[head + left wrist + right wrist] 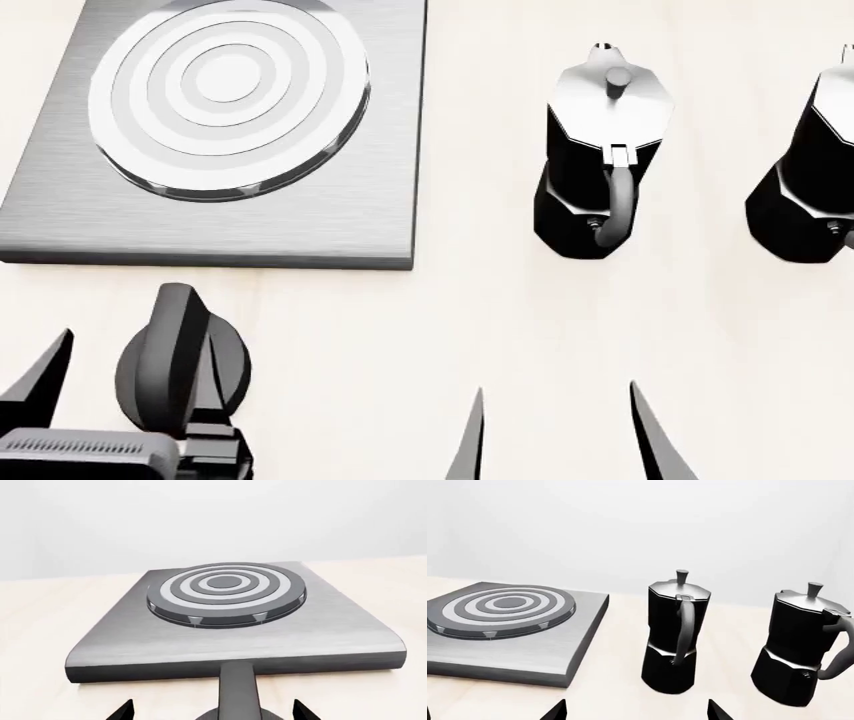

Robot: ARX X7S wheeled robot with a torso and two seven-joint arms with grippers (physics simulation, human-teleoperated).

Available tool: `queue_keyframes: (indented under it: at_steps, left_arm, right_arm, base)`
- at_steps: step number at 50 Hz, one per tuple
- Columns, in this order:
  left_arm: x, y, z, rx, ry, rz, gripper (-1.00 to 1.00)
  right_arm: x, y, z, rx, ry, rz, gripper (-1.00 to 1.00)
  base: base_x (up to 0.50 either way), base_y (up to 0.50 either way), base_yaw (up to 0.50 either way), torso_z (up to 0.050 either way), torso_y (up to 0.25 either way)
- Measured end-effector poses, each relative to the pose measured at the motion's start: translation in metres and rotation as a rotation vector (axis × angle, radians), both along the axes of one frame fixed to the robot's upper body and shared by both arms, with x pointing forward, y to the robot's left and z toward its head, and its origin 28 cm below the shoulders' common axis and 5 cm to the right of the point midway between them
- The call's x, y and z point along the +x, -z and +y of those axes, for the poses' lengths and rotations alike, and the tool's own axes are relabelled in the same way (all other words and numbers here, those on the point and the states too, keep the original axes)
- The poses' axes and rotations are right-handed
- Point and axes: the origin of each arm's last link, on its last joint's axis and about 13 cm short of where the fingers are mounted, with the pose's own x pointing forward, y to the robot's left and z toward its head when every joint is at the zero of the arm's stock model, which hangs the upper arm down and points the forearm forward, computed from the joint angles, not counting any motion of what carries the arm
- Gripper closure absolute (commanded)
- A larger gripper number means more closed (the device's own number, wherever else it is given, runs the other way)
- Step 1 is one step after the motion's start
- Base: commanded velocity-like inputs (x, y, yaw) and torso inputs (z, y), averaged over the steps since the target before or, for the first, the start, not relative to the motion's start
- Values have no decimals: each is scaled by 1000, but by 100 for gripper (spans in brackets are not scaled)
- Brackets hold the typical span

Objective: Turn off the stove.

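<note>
The stove is a square brushed grey plate (334, 200) with a round burner of concentric rings (227, 90), at the head view's upper left. Its black ridged knob (180, 355) stands on the pale table just in front of the plate. My left gripper (134, 365) is open, with one finger on each side of the knob. In the left wrist view the knob's ridge (237, 690) rises between the two fingertips of the left gripper (213, 711), with the plate (333, 635) and burner (225, 592) beyond. My right gripper (558, 430) is open and empty to the knob's right.
Two black-and-silver moka pots stand right of the stove, one in the middle (601, 150) and one at the right edge (807, 170). Both show in the right wrist view (674, 635) (800, 650), beyond the right gripper (637, 711), with the stove plate (527, 655) beside them.
</note>
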Motion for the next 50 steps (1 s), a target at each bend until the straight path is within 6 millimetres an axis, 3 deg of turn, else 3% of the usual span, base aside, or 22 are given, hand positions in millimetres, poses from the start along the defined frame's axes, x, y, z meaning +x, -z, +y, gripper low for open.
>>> queue_keyframes:
  at_steps: [50]
  left_arm:
    - [7, 8, 4, -5, -60, 47, -100]
  right_arm:
    - [0, 1, 0, 0, -8, 2, -100]
  base:
    - [0, 0, 0, 0, 0]
